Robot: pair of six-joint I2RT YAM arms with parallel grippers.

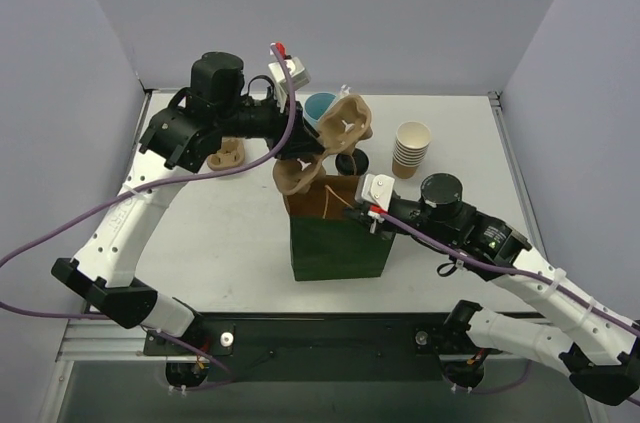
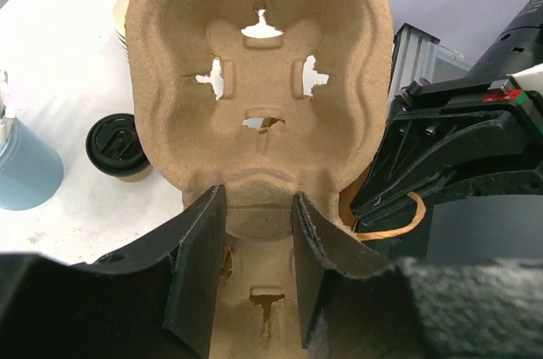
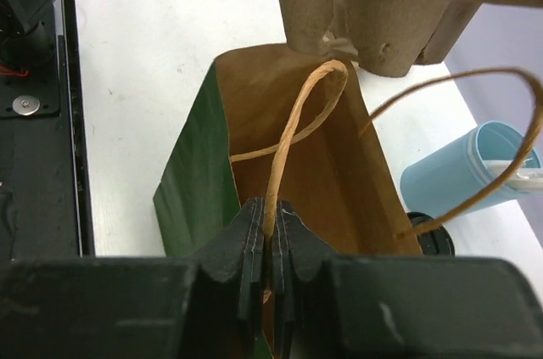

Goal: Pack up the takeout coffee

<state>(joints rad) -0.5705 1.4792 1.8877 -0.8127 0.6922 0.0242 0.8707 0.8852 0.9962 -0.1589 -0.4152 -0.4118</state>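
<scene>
The takeout coffee (image 2: pixel 119 147), a small brown cup with a black lid, stands on the table just behind the green bag (image 1: pixel 338 243), half hidden in the top view (image 1: pixel 352 161). My left gripper (image 2: pixel 259 206) is shut on the middle ridge of a brown pulp cup carrier (image 2: pixel 259 70), holding it tilted in the air over the bag's far edge (image 1: pixel 345 123). My right gripper (image 3: pixel 271 210) is shut on the bag's paper twine handle (image 3: pixel 297 121) at the right rim of the bag (image 3: pixel 191 172), which stands open. Nearly all of the coffee lid (image 3: pixel 428 236) shows past the bag.
A light-blue cup (image 1: pixel 320 108) with white sticks stands behind the carrier (image 3: pixel 458 168). A stack of cream paper cups (image 1: pixel 411 148) stands at the back right. A second pulp carrier (image 1: pixel 228 155) lies on the table under my left arm. Walls enclose three sides.
</scene>
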